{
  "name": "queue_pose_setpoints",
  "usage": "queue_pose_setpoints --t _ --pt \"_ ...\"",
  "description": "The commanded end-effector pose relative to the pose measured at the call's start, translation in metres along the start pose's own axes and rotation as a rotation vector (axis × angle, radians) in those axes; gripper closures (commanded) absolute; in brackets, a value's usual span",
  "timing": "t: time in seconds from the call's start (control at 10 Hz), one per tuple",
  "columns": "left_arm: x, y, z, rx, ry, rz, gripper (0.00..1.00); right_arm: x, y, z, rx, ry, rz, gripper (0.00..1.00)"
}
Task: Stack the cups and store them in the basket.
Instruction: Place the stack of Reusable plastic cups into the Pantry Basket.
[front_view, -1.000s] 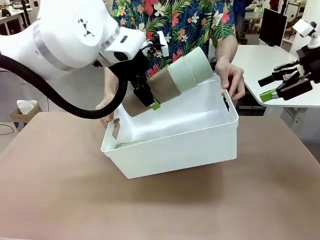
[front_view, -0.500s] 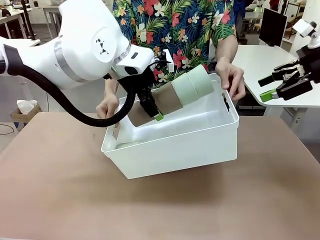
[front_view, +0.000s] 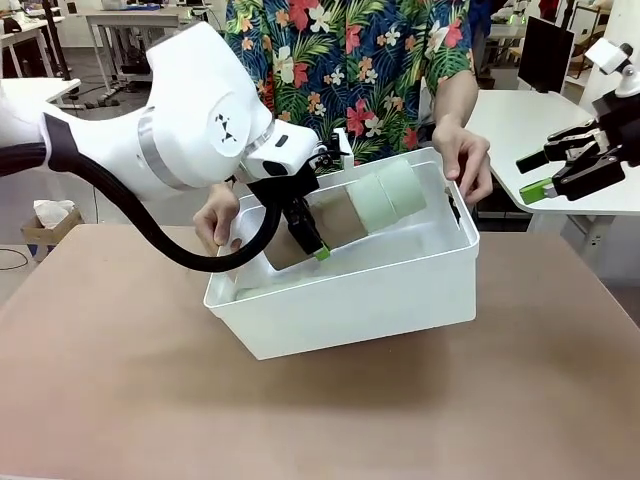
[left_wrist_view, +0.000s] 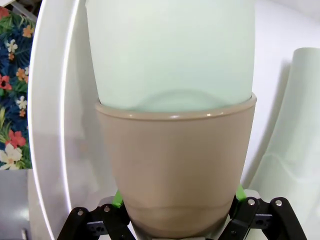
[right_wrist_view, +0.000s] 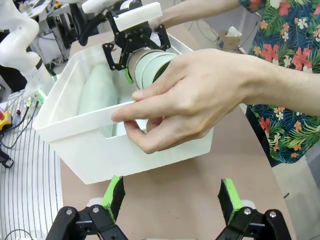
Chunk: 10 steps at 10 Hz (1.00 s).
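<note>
A stack of cups (front_view: 360, 208), a tan brown one with mint green ones nested in it, lies tilted inside the white basket (front_view: 350, 300), clamped at its brown end by the left gripper (front_view: 305, 235) fingers, with another mint cup (right_wrist_view: 97, 97) lying on the basket floor. The basket is held tipped above the tabletop (front_view: 150, 400), a person's hands (front_view: 462, 160) gripping its two ends. The right gripper (front_view: 560, 170) hangs off to the side, fingers spread wide and empty.
</note>
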<state>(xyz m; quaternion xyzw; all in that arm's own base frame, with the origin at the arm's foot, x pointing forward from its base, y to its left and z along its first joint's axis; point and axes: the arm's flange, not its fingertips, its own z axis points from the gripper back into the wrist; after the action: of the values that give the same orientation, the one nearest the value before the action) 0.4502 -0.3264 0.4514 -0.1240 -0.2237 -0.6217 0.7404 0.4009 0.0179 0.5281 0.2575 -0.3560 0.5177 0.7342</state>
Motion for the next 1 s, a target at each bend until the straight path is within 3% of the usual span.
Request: queue_pose_setpoints --t 0.0,0.7,0.8,0.9 --pt "0.009 0.003 -0.002 0.05 -0.018 0.012 0.15 0.002 0.0 0.0 0.002 -0.005 -0.014 0.0" --pt "0.003 0.013 -0.019 0.054 0.014 0.018 0.15 0.002 0.0 0.0 0.002 -0.005 -0.014 0.0" --pt "0.003 0.013 -0.02 0.052 0.003 0.008 0.0 0.002 0.0 0.0 0.002 -0.005 -0.014 0.0" --pt "0.003 0.014 -0.02 0.05 0.011 -0.001 0.0 0.002 0.0 0.0 0.002 -0.005 -0.014 0.0"
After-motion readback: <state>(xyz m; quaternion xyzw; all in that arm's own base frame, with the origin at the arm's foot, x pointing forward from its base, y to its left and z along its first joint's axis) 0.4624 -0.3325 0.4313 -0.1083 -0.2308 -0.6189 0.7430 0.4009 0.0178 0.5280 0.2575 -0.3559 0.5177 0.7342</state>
